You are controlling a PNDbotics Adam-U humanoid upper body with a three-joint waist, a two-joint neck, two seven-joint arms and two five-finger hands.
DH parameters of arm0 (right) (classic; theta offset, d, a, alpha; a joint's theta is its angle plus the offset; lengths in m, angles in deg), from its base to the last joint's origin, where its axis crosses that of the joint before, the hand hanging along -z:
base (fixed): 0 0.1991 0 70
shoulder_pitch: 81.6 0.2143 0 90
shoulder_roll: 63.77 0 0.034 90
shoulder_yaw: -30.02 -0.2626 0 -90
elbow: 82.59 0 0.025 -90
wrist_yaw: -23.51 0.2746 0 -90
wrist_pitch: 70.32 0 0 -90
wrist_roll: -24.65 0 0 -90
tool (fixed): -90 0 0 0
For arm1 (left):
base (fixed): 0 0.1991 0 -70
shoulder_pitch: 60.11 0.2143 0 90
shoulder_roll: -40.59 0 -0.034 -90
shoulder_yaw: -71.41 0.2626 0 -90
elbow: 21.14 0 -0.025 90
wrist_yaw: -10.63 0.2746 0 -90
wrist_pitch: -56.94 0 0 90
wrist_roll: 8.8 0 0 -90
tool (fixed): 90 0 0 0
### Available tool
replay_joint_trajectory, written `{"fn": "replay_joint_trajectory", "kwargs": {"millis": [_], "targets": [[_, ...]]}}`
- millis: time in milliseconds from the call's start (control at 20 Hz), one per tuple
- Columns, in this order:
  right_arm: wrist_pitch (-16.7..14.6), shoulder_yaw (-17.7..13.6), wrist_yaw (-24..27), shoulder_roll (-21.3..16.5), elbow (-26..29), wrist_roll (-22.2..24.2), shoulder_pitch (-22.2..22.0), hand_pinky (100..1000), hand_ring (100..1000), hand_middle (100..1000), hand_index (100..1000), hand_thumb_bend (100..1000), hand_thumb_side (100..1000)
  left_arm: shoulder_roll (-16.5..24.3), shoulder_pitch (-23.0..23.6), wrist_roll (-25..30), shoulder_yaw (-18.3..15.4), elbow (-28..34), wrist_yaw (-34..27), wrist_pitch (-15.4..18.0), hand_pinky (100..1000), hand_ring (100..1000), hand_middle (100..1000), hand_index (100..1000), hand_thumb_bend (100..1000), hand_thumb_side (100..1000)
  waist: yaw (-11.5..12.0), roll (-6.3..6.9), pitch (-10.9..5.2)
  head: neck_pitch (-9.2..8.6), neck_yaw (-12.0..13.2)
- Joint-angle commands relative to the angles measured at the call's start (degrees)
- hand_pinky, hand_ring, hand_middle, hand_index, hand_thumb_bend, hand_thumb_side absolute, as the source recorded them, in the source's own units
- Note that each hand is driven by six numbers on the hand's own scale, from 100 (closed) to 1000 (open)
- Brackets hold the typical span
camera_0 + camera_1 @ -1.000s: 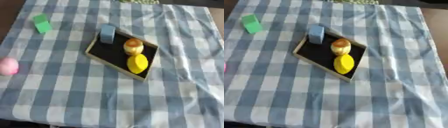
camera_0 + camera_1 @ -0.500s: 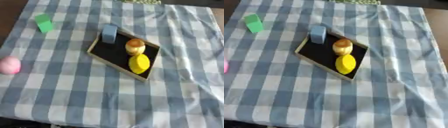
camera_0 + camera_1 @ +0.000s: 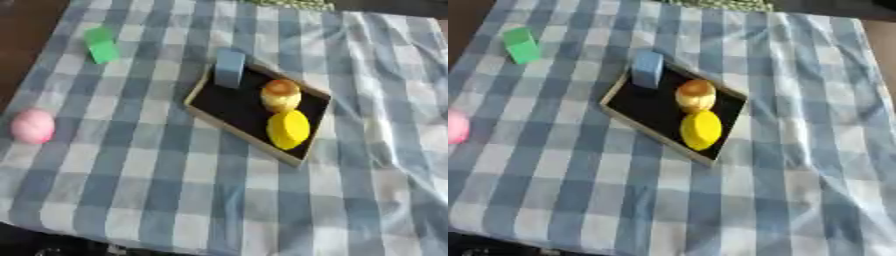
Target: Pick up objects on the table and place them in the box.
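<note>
A tabletop covered with a blue-and-white checked cloth (image 3: 149, 165) fills both views, and neither of the robot's hands shows in either one, so whether their fingers are apart or together cannot be told.

Near the middle lies a shallow rectangular box with a pale wooden rim and a black floor (image 3: 229, 104), set askew to the checks. Inside it, toward its right end, rests a smooth yellow lemon-shaped object (image 3: 288, 129); just beyond that, touching or nearly touching it, sits a rounded yellow piece with a brown top (image 3: 280, 95), too blurred to name. A light blue upright block (image 3: 229, 68) stands at the box's far left corner; whether it is inside the rim or on it cannot be made out.

Outside the box, a bright green block (image 3: 101, 45) lies well apart at the far left of the cloth, slightly tilted. A pink ball (image 3: 33, 126) rests near the left edge of the tabletop: the left eye view shows it whole, while the right eye view cuts it off at the frame's edge, leaving about half of it.

The cloth is wrinkled along the right side. A strip of green-patterned material (image 3: 710, 4) shows at the far edge, mostly cut off.
</note>
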Motion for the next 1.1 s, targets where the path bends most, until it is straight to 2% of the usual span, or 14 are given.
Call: {"fn": "replay_joint_trajectory", "kwargs": {"millis": [50,100,450,650,900,1100], "targets": [[0.6,-1.1,-0.1,-0.7,0.9,-0.2,0.3,809,843,698,767,100,174,1.5,-0.6,0.8,-0.4,-0.4,0.1,0.1,938,878,834,918,703,146,0.1,1.06,-0.92,-0.87,0.6],[0.7,-1.1,0.0,-0.6,0.9,-0.3,0.3,808,843,697,766,100,174,1.4,-0.7,0.8,-0.3,-0.8,0.4,0.1,938,877,834,917,701,122,0.0,1.09,-0.93,-0.9,0.9],[1.0,-1.0,0.2,0.0,0.9,-0.3,0.3,807,841,692,761,100,176,1.0,-1.5,2.1,1.1,-3.2,1.4,0.2,921,861,818,898,677,100,-0.2,1.27,-0.93,-1.34,4.1],[1.0,-0.9,0.4,0.5,0.9,-0.4,0.5,807,838,688,759,100,180,0.3,-2.1,3.2,2.1,-4.1,1.6,0.5,893,825,783,863,631,100,-0.4,1.39,-0.91,-1.23,4.1],[1.0,-0.8,0.7,1.0,0.9,-0.4,0.9,806,835,680,756,100,185,-0.5,-2.9,3.9,3.8,-6.1,4.3,0.8,869,806,766,838,637,100,-0.7,1.46,-0.8,-1.18,4.2],[1.0,-0.7,1.0,1.4,0.9,-0.3,1.0,806,833,674,754,100,189,-1.8,-4.4,3.1,5.3,-8.8,6.4,0.8,851,788,748,831,556,100,-0.8,1.43,-0.75,-1.07,3.9]]}}
